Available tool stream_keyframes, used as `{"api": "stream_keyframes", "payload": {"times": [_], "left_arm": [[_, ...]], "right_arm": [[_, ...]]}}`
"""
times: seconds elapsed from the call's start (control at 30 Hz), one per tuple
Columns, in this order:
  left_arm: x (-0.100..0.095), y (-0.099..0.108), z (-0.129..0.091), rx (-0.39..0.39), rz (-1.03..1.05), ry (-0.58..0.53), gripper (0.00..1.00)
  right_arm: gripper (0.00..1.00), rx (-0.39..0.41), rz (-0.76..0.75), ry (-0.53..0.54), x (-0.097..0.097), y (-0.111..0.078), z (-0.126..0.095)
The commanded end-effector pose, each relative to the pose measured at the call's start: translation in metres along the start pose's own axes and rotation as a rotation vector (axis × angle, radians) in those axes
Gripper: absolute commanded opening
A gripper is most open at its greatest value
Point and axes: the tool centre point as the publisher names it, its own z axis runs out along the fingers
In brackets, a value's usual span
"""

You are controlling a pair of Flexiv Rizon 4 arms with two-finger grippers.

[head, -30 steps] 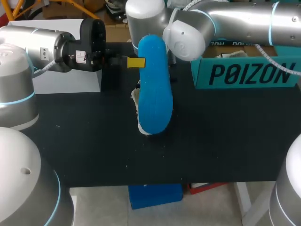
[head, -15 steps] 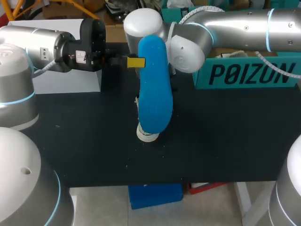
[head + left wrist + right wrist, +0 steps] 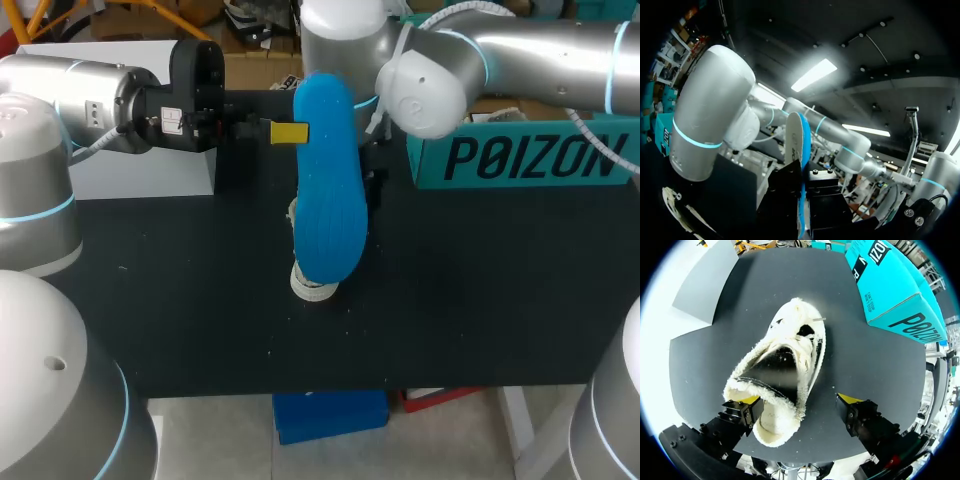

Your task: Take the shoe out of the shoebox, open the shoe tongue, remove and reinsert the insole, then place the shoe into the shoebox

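Holding insole (image 3: 330, 200) clamped upright in left gripper (image 3: 290, 132) | right gripper (image 3: 800, 400) wide over shoe (image 3: 790, 340)

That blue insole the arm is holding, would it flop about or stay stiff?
Probably springy, not limp: the insole holds its shape though the left gripper pinches only one end. Likely light, since it looks thin edge-on.

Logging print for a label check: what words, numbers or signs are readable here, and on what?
"POIZON": large black letters on the teal cardboard shoebox, on its side.
White sticker on the left arm: too small to read.
Smaller black print on the shoebox's end, right wrist view: too small to read.
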Motion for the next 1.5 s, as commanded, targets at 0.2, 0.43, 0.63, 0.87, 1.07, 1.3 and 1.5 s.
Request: {"api": "stream_keyframes", "payload": {"times": [0.2,0.43,0.63,0.87,1.07,1.3,1.5], "left_arm": [[0.000,0.001,0.001,0.001,0.002,-0.002,0.00],[0.000,0.001,0.001,0.001,0.002,-0.002,0.00],[0.000,0.001,0.001,0.001,0.002,-0.002,0.00],[0.000,0.001,0.001,0.001,0.002,-0.002,0.00],[0.000,0.001,0.001,0.001,0.002,-0.002,0.00],[0.002,-0.002,0.002,-0.062,0.148,-0.046,0.00],[0.012,0.004,-0.001,-0.136,0.451,-0.099,0.00]], "right_arm": [[1.00,-0.024,-0.039,0.239,-0.021,-0.014,-0.056],[1.00,-0.012,-0.017,0.481,-0.029,-0.020,-0.079],[1.00,-0.022,0.037,0.577,-0.039,-0.023,-0.092],[1.00,-0.022,0.037,0.577,-0.039,-0.023,-0.092],[1.00,-0.022,0.037,0.577,-0.039,-0.023,-0.092],[1.00,-0.051,0.107,0.801,-0.041,-0.024,-0.095],[1.00,-0.076,0.129,0.898,-0.038,-0.021,-0.101]]}}
